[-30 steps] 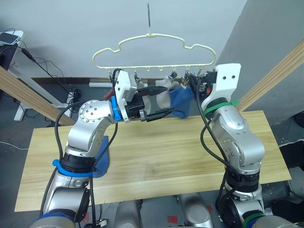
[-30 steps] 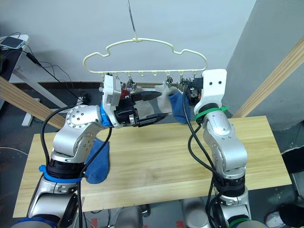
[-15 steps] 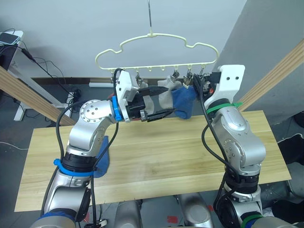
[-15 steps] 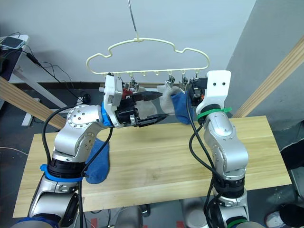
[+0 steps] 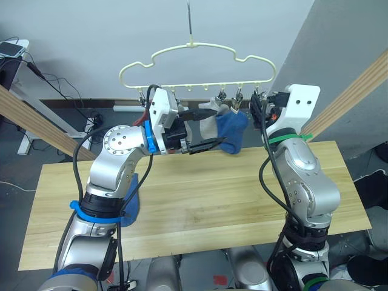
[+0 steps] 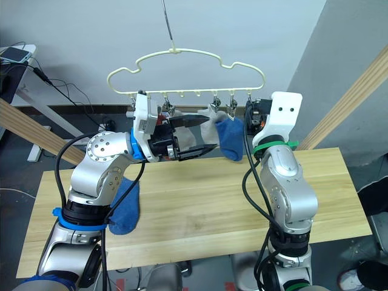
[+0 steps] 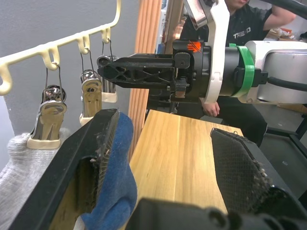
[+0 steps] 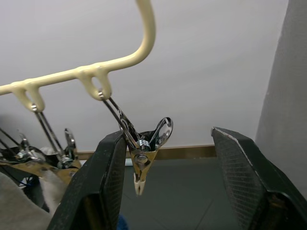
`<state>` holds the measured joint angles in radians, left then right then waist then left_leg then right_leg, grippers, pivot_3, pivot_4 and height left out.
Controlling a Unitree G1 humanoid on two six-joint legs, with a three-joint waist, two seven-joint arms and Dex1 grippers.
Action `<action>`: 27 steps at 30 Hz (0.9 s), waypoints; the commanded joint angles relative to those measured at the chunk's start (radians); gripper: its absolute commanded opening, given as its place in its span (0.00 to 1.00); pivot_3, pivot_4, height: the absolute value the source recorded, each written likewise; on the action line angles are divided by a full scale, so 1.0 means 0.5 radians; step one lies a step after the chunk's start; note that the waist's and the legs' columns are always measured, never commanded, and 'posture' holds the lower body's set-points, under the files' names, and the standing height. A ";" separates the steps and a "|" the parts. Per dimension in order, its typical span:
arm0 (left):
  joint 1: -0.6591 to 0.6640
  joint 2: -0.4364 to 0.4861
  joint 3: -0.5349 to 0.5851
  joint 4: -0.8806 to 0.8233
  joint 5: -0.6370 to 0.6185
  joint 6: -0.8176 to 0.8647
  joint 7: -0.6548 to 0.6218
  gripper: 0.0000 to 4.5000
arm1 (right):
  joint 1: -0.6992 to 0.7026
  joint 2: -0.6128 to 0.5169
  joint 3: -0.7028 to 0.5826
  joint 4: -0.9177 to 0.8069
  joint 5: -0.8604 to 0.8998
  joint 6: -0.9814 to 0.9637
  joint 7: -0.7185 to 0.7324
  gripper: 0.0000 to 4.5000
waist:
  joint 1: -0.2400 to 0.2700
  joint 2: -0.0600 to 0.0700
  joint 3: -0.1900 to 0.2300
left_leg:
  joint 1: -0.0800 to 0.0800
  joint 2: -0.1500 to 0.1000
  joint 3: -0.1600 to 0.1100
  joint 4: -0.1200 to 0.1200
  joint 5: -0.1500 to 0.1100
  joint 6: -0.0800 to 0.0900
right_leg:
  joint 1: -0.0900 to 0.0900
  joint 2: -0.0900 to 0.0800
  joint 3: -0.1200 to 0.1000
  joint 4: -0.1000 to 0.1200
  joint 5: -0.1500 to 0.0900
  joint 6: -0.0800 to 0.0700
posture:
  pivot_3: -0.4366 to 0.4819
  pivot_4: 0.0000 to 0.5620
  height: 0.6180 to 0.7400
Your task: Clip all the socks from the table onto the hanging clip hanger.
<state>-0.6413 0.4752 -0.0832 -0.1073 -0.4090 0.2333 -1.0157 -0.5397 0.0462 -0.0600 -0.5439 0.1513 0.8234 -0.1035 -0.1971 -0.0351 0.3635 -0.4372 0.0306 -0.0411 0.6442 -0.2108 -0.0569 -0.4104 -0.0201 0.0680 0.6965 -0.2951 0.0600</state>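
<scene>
Head stereo pair: high, facing forward and down over surface point(image 5: 200, 206), both sharing clip hanger point(image 5: 197, 63) at mid distance. Left wrist view: close, looking along own jaws past blue sock point(image 7: 117, 177) toward right gripper point(image 7: 139, 72). Right wrist view: very close, aimed up at end clip point(image 8: 144, 155).

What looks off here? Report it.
The end clip on the clip hanger hangs tilted against one of the right gripper's open fingers. One blue sock lies on the table.

Phone point(image 5: 12, 48) on side desk, floor cables point(image 5: 66, 91), slanted wooden beams point(image 5: 36, 118)
</scene>
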 commanded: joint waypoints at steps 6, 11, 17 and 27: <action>-0.036 -0.009 -0.007 -0.042 0.004 -0.030 -0.009 0.77 | -0.015 0.021 -0.008 -0.094 0.086 -0.035 0.039 0.63 | 0.000 0.000 0.000 | 0.000 0.000 0.000 0.000 0.000 0.000 | 0.000 0.000 0.000 0.000 0.000 0.000 | 0.12 0.56 0.93; -0.037 -0.009 -0.010 -0.044 0.004 -0.030 -0.010 0.77 | -0.018 0.028 -0.007 -0.086 0.112 -0.046 0.052 0.63 | 0.000 0.000 0.000 | 0.000 0.000 0.000 0.000 0.000 0.000 | 0.000 0.000 0.000 0.000 0.000 0.000 | 0.12 0.56 0.93; -0.036 -0.007 -0.014 -0.047 0.005 -0.028 -0.009 0.77 | -0.017 0.014 0.005 -0.077 0.123 -0.049 0.083 0.63 | 0.000 0.000 0.000 | 0.000 0.000 0.000 0.000 0.000 0.000 | 0.000 0.000 0.000 0.000 0.000 0.000 | 0.12 0.57 0.93; -0.029 -0.002 -0.020 -0.049 0.010 -0.031 -0.003 0.77 | -0.025 0.007 0.013 -0.046 0.124 -0.069 0.088 0.60 | 0.000 0.000 0.000 | 0.000 0.000 0.000 0.001 0.000 0.000 | 0.000 0.000 0.000 0.001 0.000 0.000 | 0.12 0.57 0.93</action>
<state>-0.6419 0.4753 -0.0941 -0.1074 -0.4075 0.2330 -1.0150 -0.5399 0.0501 -0.0567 -0.5430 0.2038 0.8154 -0.0648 -0.1970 -0.0350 0.3634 -0.4372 0.0306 -0.0412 0.6445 -0.2107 -0.0569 -0.4104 -0.0201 0.0678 0.6970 -0.2951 0.0600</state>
